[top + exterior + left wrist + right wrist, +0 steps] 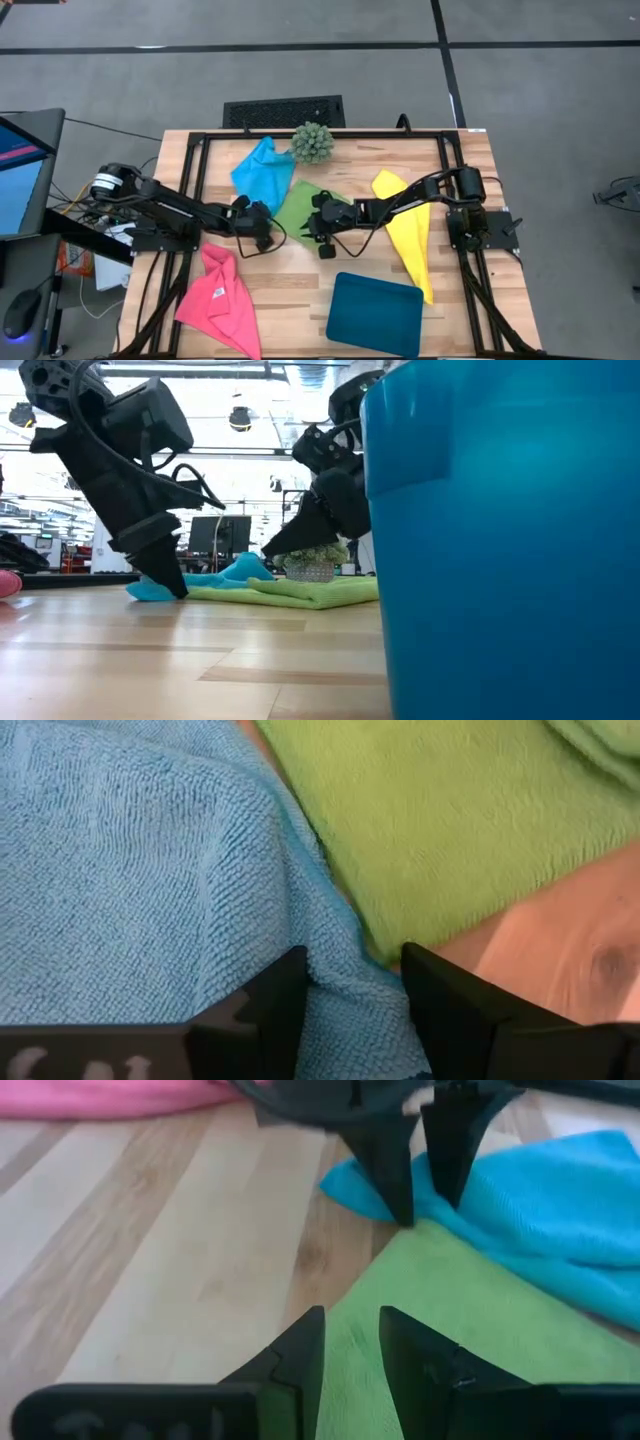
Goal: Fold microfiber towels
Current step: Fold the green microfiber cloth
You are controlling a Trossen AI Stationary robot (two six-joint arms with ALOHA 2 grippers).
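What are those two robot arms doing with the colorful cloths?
They're folding towels. The left gripper has its jaws on a corner of the blue towel, and the right gripper has its jaws open above the green towel beside it. The pink towel and yellow towel lie loose on the table, not yet folded.

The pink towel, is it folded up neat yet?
Not neatly. The pink towel lies rumpled in an uneven shape near the table's front left corner, away from both grippers.
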